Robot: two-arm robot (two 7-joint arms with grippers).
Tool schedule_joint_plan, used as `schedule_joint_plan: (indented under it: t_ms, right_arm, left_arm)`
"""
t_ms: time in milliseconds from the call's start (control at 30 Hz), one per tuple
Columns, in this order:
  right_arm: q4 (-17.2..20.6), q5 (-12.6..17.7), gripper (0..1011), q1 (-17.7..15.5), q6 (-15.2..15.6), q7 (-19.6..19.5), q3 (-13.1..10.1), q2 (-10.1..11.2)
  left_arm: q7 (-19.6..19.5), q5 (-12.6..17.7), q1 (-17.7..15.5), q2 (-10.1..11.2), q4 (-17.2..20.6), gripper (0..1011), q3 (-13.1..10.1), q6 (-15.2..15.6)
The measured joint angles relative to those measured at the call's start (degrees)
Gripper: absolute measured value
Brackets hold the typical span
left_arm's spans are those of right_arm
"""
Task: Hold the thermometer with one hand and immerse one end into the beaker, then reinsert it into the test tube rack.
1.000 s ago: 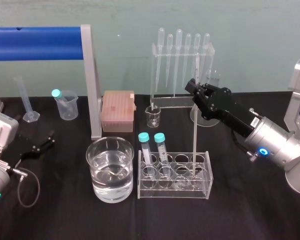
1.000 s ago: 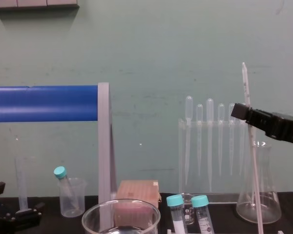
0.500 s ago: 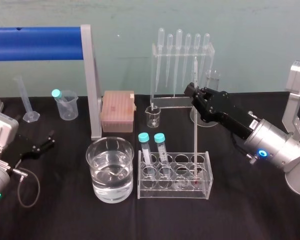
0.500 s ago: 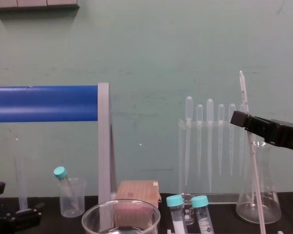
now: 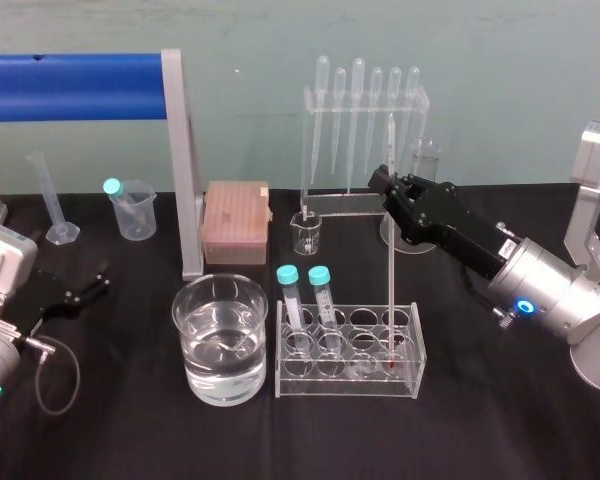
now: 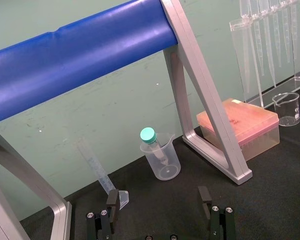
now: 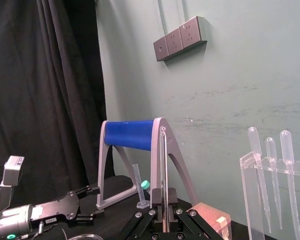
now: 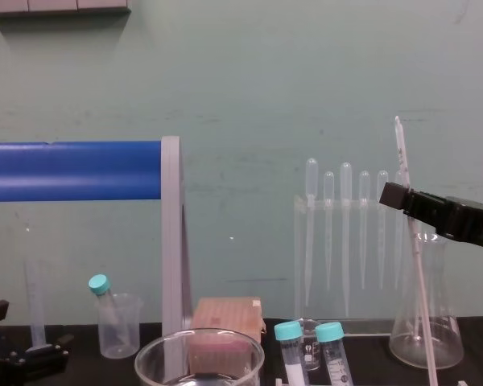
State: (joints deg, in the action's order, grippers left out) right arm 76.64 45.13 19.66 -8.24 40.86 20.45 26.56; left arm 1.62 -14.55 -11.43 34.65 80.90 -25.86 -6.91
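- Resting near the 9 o'clock edge of the table [image 5: 480,430], the left gripper [image 5: 85,290] lies idle with its fingers spread, well apart from the glassware.
- The beaker [image 5: 193,335], partly filled with clear liquid, stands just beside the test tube rack [image 5: 417,350], at the rack's 9 o'clock.
- The thermometer [image 5: 391,260] stands in the rack's end hole on the 3 o'clock side, with its reddish tip down near the rack floor. Its long axis runs almost straight from 6 to 12 in the head view (the chest view shows the top leaning a little toward 11).
- The right gripper [image 5: 388,183] reaches in from 4 o'clock and pinches the rod high up, well above the rack, with a finger pressed on either side.
- The right arm is far nearer to the rod than the left, so the coming move is its to make, and that move depends on the rod's upright axis. A lift would have to travel toward 12 along the rod to clear the hole. A release would mean parting the fingers and drawing back toward 4 without dragging the top sideways.
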Motion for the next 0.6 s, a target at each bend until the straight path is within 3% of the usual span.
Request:
schedule_joint_plan:
  t_ms: [200, 600]
  right_arm:
    - [0.00, 0.02, 130, 0.00, -0.03, 0.02, -0.02, 0.00]
    - [0.00, 0.05, 499, 0.00, -0.09, 0.06, -0.05, 0.00]
  left_arm:
    - [0.00, 0.00, 0.00, 0.00, 0.00, 1008, 0.00, 0.00]
    - [0.00, 0.00, 0.00, 0.00, 0.00, 1008, 0.00, 0.00]
